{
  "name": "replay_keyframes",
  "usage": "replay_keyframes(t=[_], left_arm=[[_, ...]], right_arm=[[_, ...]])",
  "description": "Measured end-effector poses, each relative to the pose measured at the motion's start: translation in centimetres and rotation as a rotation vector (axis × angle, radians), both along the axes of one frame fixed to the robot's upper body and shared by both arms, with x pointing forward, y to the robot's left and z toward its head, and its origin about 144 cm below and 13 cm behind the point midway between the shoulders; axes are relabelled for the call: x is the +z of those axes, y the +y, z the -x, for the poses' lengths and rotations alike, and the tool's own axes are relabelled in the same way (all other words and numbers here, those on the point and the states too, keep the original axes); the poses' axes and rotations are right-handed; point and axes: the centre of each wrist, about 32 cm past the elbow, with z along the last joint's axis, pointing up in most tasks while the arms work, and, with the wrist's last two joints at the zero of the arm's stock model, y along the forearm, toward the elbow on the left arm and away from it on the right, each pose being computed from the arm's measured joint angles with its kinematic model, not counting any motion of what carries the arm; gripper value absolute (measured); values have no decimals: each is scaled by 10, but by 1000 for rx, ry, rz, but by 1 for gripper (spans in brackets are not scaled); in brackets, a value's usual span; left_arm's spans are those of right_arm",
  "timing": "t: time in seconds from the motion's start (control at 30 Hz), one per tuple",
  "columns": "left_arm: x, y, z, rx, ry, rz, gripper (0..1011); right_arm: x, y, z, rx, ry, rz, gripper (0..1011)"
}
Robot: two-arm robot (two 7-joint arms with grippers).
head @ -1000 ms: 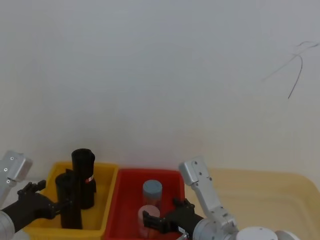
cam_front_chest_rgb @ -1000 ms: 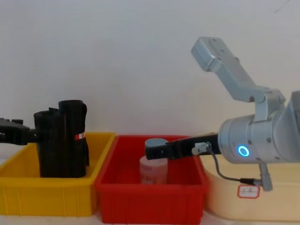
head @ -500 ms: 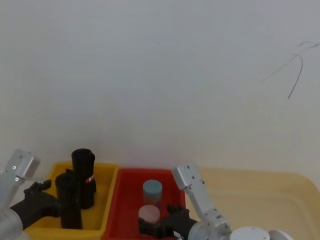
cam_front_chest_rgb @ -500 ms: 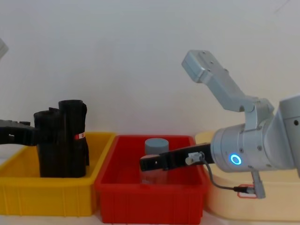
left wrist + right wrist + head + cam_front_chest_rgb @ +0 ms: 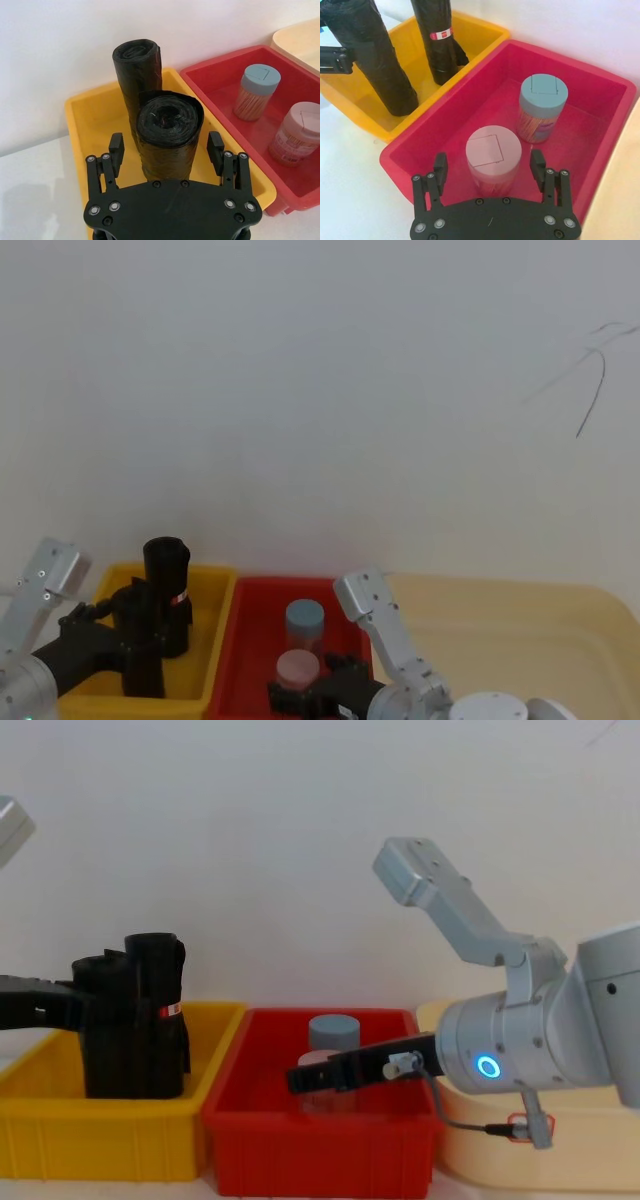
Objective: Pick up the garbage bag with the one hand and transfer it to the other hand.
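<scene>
Standing upright in the yellow bin (image 5: pixel 85 115), the garbage bag (image 5: pixel 170 135) lies at twelve o'clock between the spread, empty jaws of the left gripper (image 5: pixel 166 146); the right gripper (image 5: pixel 489 162), open and empty, hangs at three o'clock over the red bin (image 5: pixel 600 100).

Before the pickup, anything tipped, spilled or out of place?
Nothing stands out: plain roll and labelled roll upright in the yellow bin, left pincer open around the plain one; jars upright in the red bin, right pincer open near them.
</scene>
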Motion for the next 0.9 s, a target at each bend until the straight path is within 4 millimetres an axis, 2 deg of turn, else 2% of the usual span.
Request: replay_keyframes(t=[0.9], left_arm=[[-3, -6, 5, 30, -20, 1, 1001]], right_arm=[[-8, 5, -10, 8, -8, 40, 1000]])
